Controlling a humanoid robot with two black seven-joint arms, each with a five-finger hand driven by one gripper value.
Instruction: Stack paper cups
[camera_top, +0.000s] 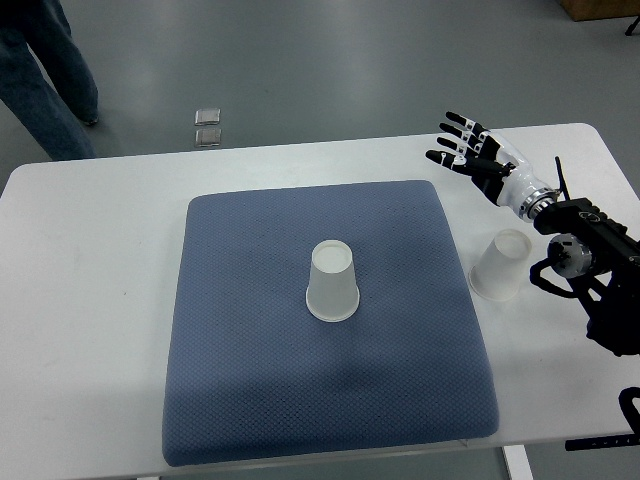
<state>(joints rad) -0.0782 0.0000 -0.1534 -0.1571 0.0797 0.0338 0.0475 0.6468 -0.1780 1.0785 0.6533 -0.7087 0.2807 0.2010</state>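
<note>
Looking down at the white surface (90, 260), you have two paper cups to bring together, and neither is in hand yet. One cup (332, 282) stands upside down near the middle of the blue mat (250, 380), wide rim down and base up, which makes it a steady target: a second cup can drop over it without it tipping. The other cup (499, 265) sits off the mat, just beside its right edge on the bare surface, also inverted by the look of it, though its lean toward the camera makes that harder to judge. It is close to your right arm's wrist, so it is the likely one to pick up.

Your right hand (470, 152) is raised over the far right part of the surface, beyond that cup and well apart from it. Its fingers are spread and extended toward the left, palm roughly sideways, holding nothing. The forearm runs back toward the picture's right edge. Your left arm does not show.

A person's legs (45, 80) stand on the floor beyond the far left corner.
</note>
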